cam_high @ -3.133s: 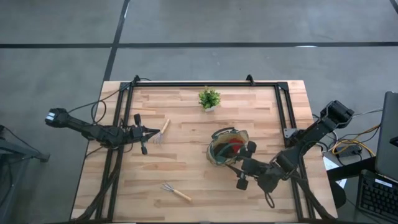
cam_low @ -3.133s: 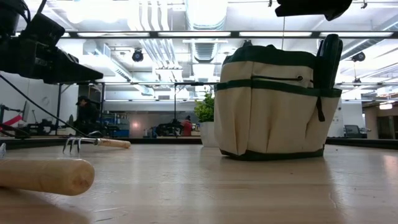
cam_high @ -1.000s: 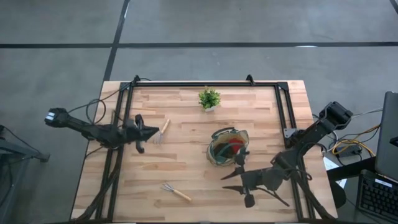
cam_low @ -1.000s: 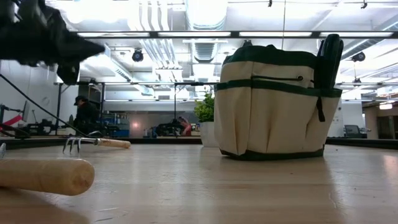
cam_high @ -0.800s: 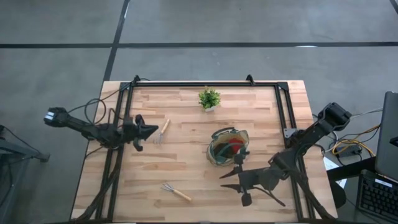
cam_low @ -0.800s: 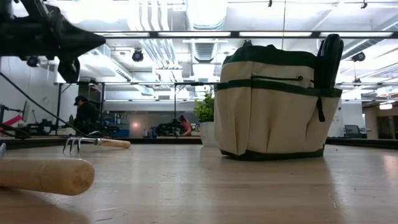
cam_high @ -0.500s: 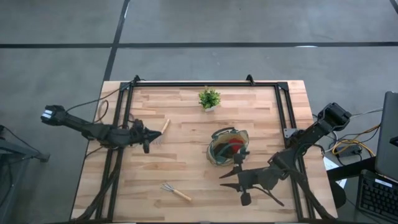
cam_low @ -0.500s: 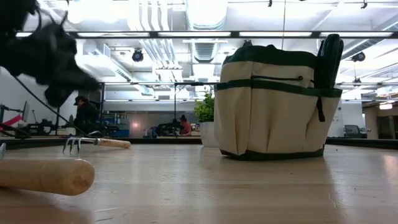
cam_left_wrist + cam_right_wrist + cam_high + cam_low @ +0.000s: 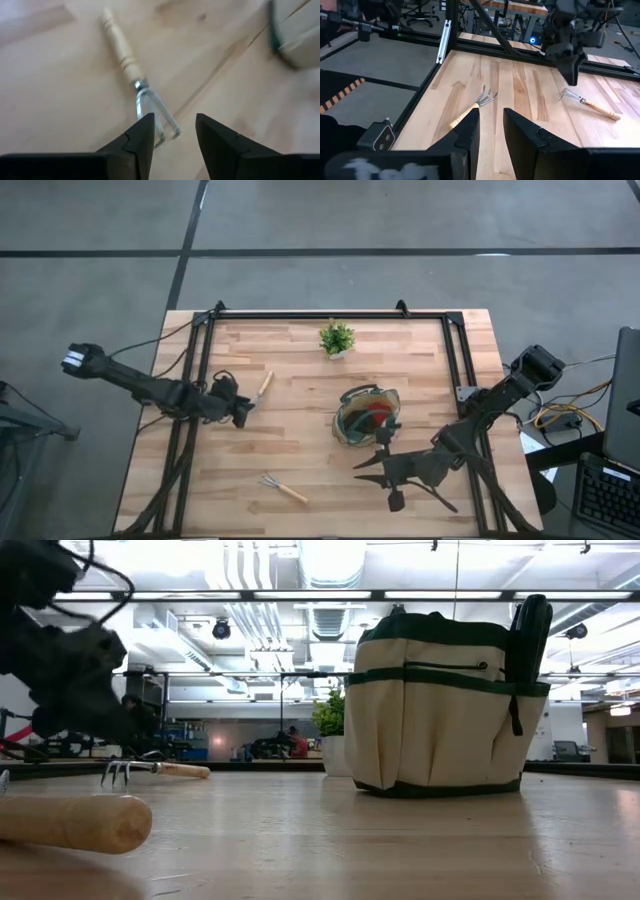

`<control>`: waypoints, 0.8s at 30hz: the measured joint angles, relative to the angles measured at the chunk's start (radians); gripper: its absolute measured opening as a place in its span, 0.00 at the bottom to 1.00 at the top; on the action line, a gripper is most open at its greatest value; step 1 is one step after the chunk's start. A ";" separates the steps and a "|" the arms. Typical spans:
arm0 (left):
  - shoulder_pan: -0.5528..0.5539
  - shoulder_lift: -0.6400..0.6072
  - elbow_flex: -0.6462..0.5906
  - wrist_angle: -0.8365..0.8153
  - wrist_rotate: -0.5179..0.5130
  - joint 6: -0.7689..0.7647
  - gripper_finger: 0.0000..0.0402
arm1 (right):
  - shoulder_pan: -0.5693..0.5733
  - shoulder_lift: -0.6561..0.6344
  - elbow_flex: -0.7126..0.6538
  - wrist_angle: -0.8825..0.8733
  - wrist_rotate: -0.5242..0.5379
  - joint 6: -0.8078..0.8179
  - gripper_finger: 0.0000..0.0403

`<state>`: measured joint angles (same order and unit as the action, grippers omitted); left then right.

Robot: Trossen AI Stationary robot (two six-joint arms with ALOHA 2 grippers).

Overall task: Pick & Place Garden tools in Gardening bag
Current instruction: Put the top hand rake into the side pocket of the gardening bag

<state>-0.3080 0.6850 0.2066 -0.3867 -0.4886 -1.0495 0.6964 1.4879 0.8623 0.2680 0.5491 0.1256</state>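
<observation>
A pale, planked wooden table (image 9: 300,370) inside a black frame carries everything. At its left, the left gripper (image 9: 172,131) hangs low with fingers spread, straddling the tines of a wooden-handled rake (image 9: 134,80) that lies flat; the fingers seem not quite to touch it, though the wrist view is soft. Nearer the front edge lies a second rake (image 9: 282,488), well apart from both arms. Farther back stands a small potted plant (image 9: 337,338). Right of centre sits the gardening bag (image 9: 365,416), a round khaki fabric tote with dark green trim, red showing inside. The right gripper (image 9: 490,120) waits near the table's front right, fingers parted and empty.

The thin, springy wire tines give a poor hold: closing on them could let the rake pivot or slip out. The turned, smooth handle just beyond looks the safer grasp. The bag's soft rim could also snag the prongs.
</observation>
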 joint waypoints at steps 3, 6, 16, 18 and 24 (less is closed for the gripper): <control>0.000 0.055 0.001 0.003 0.021 -0.001 0.37 | 0.000 0.000 0.000 0.000 0.000 0.001 0.18; -0.001 0.100 0.002 0.011 0.027 -0.002 0.37 | 0.000 0.000 0.000 0.000 0.000 0.001 0.18; 0.000 0.199 0.001 0.020 0.032 -0.002 0.36 | -0.004 0.000 0.000 -0.001 0.000 0.002 0.18; 0.000 0.213 0.003 0.021 0.035 -0.001 0.33 | -0.004 0.000 0.000 -0.001 0.000 0.002 0.19; 0.000 0.230 0.004 0.040 0.040 0.020 0.14 | -0.004 0.000 0.000 -0.001 0.000 0.003 0.20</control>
<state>-0.3078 0.9150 0.2104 -0.3470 -0.4485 -1.0292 0.6926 1.4883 0.8619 0.2668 0.5495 0.1284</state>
